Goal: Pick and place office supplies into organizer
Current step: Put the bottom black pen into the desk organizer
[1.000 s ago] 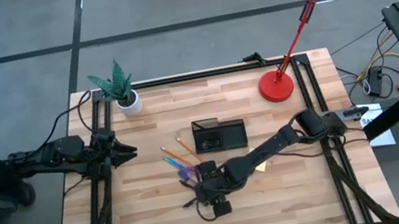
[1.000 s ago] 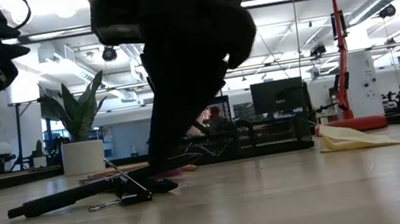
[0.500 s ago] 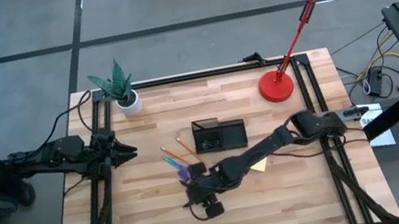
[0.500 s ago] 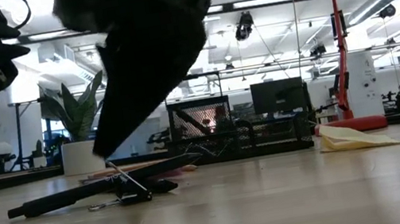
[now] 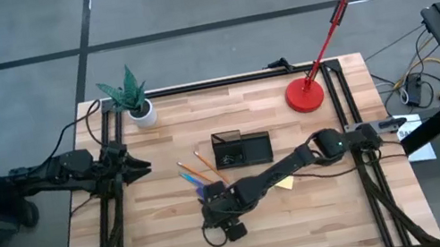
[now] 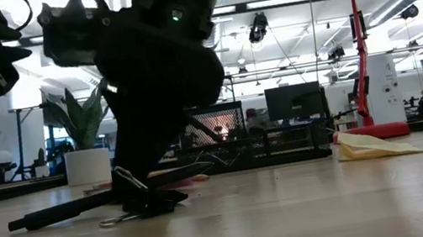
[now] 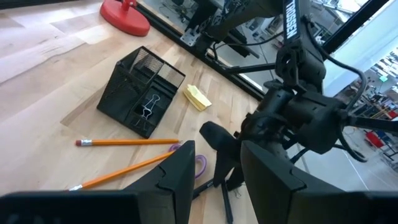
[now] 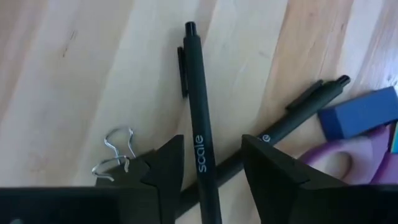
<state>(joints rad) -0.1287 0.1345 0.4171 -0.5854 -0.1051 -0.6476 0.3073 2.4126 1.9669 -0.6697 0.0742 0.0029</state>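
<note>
Two dark jointed arms with black cables, white TROSSEN lettering and angular black fingers (image 8: 163,171).

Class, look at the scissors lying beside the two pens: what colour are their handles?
Purple. The scissors show it best in the right wrist view, beside the pens.

You have a small black wire-mesh desk organizer (image 7: 142,92) standing upright near the middle of the table, with a black binder clip (image 7: 147,114) lying in one of its low front compartments. Just beside it lies a yellow square sticky-note pad (image 7: 197,98), flat on the wood. Two orange pencils (image 7: 124,142) lie flat in front of the organizer, angled towards each other. Your two dark pens (image 8: 202,134) lie crossed, one over the other, the upper one printed "scale". Purple-handled scissors (image 8: 348,158) rest beside them, a blue block (image 8: 367,112) touching the handle. A loose black binder clip with silver wire handles (image 8: 118,155) sits near the pens.
</note>
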